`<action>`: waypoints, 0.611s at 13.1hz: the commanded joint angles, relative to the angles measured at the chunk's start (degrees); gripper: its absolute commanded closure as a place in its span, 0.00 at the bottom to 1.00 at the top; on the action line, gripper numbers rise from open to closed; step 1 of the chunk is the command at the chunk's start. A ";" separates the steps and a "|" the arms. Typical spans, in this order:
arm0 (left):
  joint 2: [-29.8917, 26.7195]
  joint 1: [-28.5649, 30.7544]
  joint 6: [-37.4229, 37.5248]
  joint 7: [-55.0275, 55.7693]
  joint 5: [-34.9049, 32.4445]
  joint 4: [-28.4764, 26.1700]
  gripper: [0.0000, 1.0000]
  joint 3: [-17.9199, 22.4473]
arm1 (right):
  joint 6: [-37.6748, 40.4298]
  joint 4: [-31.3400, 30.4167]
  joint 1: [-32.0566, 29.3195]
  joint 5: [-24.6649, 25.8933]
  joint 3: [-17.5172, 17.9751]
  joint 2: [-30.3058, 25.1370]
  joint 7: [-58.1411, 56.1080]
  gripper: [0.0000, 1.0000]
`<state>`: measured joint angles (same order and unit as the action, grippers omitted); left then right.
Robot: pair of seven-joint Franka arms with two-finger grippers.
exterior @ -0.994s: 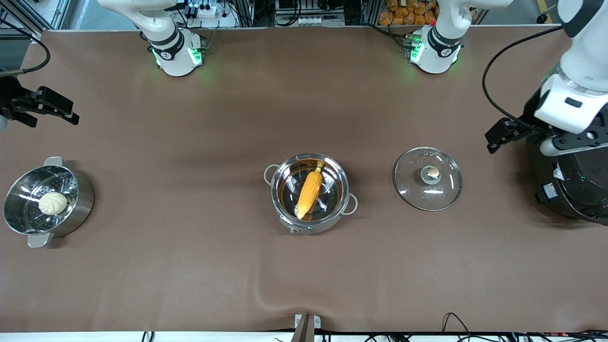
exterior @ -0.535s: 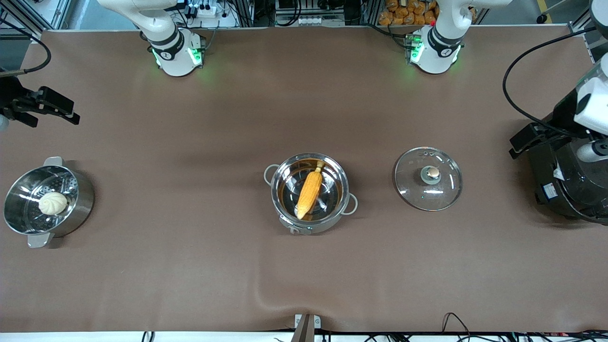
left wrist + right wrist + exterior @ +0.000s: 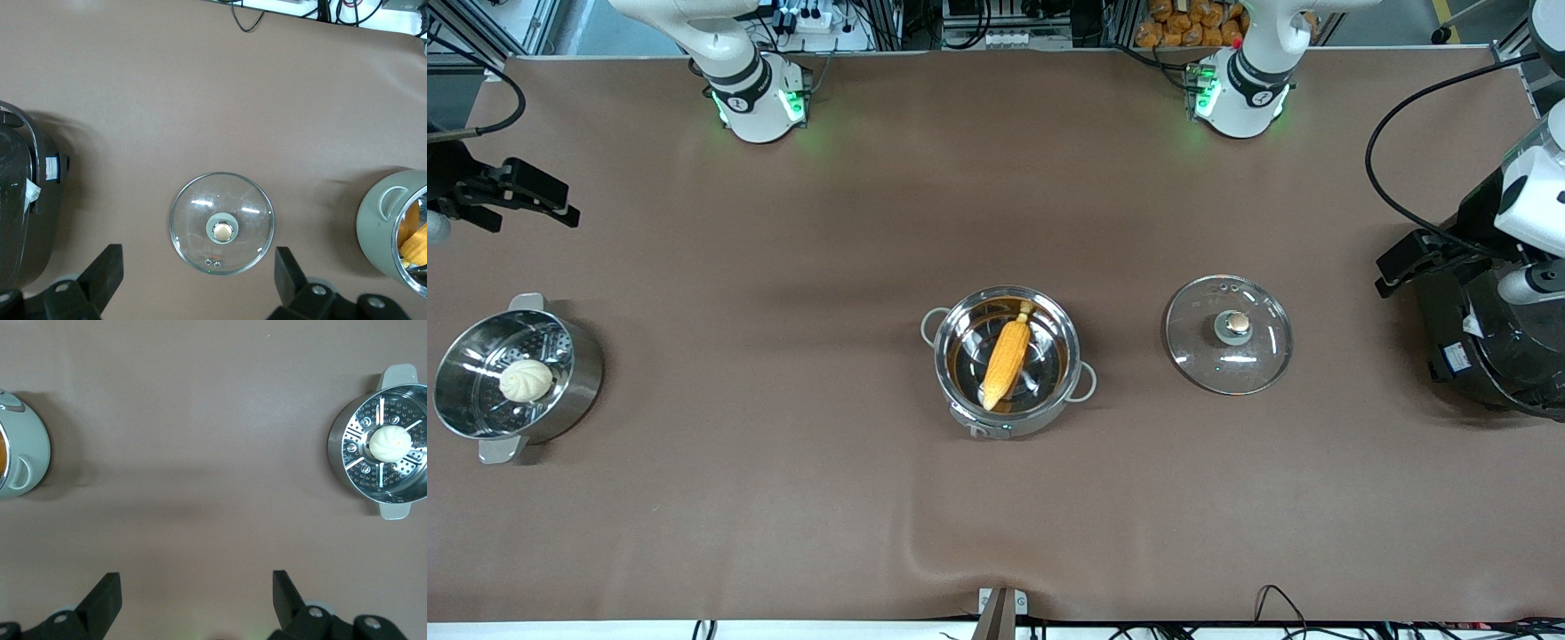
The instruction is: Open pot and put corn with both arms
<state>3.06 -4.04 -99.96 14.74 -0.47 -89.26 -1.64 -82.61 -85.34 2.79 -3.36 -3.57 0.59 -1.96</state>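
Front view, table: brown cloth-covered table.
Rice cooker: big black rice cooker at the left arm's end.
Pot: shiny round steel pot at mid-table, uncovered.
Lid: domed glass lid flat on the cloth beside the pot, apart from it.
Corn: yellow-orange tapered corn cob lying inside the pot.
Left gripper: high over the lid, fingers spread wide, empty.
Right gripper: over bare cloth, spread wide, empty.
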 commanded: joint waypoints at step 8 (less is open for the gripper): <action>0.72 -0.45 7.41 -8.41 -1.90 2.07 0.00 -1.44 | 3.15 2.36 -1.29 0.64 0.84 0.12 -0.85 0.00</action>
<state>3.17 -4.55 -94.17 8.15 -1.02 -88.87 -2.72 -81.27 -84.74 2.73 -3.32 -3.47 0.58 -2.00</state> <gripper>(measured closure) 0.000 0.000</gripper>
